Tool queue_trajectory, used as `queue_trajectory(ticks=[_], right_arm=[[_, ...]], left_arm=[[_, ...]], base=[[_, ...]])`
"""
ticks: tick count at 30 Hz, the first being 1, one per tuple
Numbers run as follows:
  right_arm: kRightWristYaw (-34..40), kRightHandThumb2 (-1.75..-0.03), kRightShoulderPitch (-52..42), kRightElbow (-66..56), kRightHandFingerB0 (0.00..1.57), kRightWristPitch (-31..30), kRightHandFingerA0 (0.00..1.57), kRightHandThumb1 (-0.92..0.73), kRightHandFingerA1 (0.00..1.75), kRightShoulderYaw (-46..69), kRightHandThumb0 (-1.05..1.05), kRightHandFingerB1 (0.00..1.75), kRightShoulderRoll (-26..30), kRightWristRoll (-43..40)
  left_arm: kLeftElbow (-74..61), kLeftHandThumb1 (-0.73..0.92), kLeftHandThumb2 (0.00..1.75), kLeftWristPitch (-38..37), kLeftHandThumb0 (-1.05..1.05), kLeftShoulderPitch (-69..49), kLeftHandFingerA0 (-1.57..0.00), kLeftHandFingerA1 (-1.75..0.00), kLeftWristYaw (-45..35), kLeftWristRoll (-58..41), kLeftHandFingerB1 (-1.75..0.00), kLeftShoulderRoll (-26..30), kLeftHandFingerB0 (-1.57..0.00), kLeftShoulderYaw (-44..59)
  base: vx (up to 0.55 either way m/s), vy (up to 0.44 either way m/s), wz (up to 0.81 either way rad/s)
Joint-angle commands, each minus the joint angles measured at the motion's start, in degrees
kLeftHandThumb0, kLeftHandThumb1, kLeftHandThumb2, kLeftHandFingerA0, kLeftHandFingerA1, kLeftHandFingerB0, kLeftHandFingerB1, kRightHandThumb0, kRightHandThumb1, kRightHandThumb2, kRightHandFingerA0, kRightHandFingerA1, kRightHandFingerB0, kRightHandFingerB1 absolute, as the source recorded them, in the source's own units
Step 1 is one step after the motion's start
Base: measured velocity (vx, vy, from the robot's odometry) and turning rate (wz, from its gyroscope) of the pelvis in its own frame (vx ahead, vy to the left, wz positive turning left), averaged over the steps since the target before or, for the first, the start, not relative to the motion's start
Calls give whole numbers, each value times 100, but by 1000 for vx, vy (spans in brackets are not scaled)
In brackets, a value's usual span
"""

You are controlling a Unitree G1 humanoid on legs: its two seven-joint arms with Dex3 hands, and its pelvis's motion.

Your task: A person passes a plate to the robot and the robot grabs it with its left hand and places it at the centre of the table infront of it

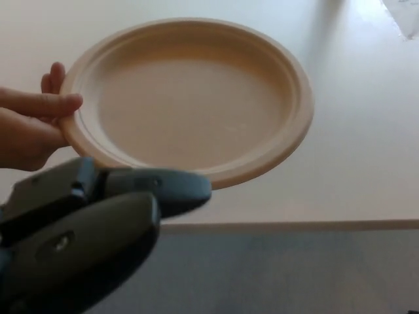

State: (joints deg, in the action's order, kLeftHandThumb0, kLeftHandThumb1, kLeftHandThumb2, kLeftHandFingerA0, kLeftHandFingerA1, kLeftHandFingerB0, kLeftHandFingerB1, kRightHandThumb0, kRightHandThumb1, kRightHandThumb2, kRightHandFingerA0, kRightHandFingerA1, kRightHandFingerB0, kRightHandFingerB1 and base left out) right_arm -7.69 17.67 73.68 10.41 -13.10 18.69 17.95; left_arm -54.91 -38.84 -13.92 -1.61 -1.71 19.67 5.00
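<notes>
At the far left a person's hand (29, 127) comes in from the picture's edge and pinches the rim of the plate (196, 98), thumb lying on top of the rim and fingertips showing behind it. Below that hand, the robot's left hand (85, 229) fills the lower left corner, large and blurred because it is close to the camera. It is dark grey to black, with one thick finger (167, 186) reaching rightward just under the plate's near rim. Whether that finger touches the plate cannot be told, nor whether the hand's fingers are spread or curled.

The plate is round, pale tan and matte, like moulded fibre or paper. It has a broad raised rim with a stepped ridge inside it and a shallow flat well. It is held up over the white table (366, 170), tilted slightly, its shadow falling on the tabletop beneath. The table's front edge runs across below the plate, with grey floor (294, 275) beyond it.
</notes>
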Motion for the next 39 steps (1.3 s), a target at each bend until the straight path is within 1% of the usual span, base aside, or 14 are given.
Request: queue_trajectory(ticks=[1,5,6,10,12,13,14,16,17,24,27,28,30,39], right_arm=[[44,-66,-29,27,16,0,55,-87,75,-52,-89,45,154,122],[18,-66,-2,24,17,-7,52,-86,70,-26,-88,45,163,97],[5,-104,-9,23,14,1,39,-66,67,-12,-86,52,163,82],[-15,-104,7,20,14,-15,36,-66,65,-2,-85,52,167,73],[-34,-65,3,14,16,5,41,-86,63,9,-86,44,171,60],[-49,-105,6,11,14,4,39,-66,67,6,-86,52,174,62],[-73,-66,7,6,16,-4,42,-86,65,17,-87,43,175,47],[-81,-64,22,2,17,-25,41,-86,63,32,-87,42,176,32],[-80,-103,31,5,13,-33,35,-65,64,34,-85,51,175,31],[-101,-104,34,7,13,-16,34,-65,64,33,-86,51,178,32],[-143,-103,62,9,13,19,30,-66,63,27,-86,52,192,36],[-145,-66,76,11,16,14,32,-86,59,28,-86,44,193,37],[-141,-103,72,24,13,8,37,-64,66,55,-86,52,185,11],[-155,-102,128,32,13,-44,33,-64,63,65,-85,51,180,5]], left_arm=[[316,38,78,1910,-66,1477,-8,-30,-64,712,-8,119,0,427],[1236,58,59,1002,-84,1991,0,-4,81,2415,-6,96,0,830],[1337,50,87,1028,-88,2023,0,0,69,2662,-16,139,0,844],[1650,45,83,1108,-83,2112,0,0,78,3218,-20,163,0,828],[1760,59,58,1172,-87,2152,0,0,65,3396,-20,177,0,808],[1806,57,62,1264,-89,2194,0,0,10,3486,-5,208,0,765],[1919,57,58,1403,-91,2289,0,0,-75,3591,-7,256,0,678],[2042,56,59,1551,-91,2386,0,0,-158,3692,-2,304,0,605],[2109,52,65,1594,-92,2405,0,0,-161,3784,-4,315,0,586],[2661,56,58,1565,-93,2502,0,0,-51,4210,-11,419,0,414],[2749,46,88,1590,-83,2449,0,0,-118,4338,-9,438,0,323],[2795,47,88,1579,-84,2432,0,0,-135,4369,-10,451,0,284],[2895,46,88,1545,-83,2389,0,0,-140,4517,-11,488,0,195],[3419,43,88,1404,-77,2259,0,-12,72,5034,-20,604,-7,-231]], base=[[0,0,0],[0,0,0],[0,0,0],[0,0,0],[0,0,0],[0,0,0],[0,0,0],[0,0,0],[0,0,0],[0,0,0],[0,0,0],[0,0,0],[0,0,0],[0,0,0]])
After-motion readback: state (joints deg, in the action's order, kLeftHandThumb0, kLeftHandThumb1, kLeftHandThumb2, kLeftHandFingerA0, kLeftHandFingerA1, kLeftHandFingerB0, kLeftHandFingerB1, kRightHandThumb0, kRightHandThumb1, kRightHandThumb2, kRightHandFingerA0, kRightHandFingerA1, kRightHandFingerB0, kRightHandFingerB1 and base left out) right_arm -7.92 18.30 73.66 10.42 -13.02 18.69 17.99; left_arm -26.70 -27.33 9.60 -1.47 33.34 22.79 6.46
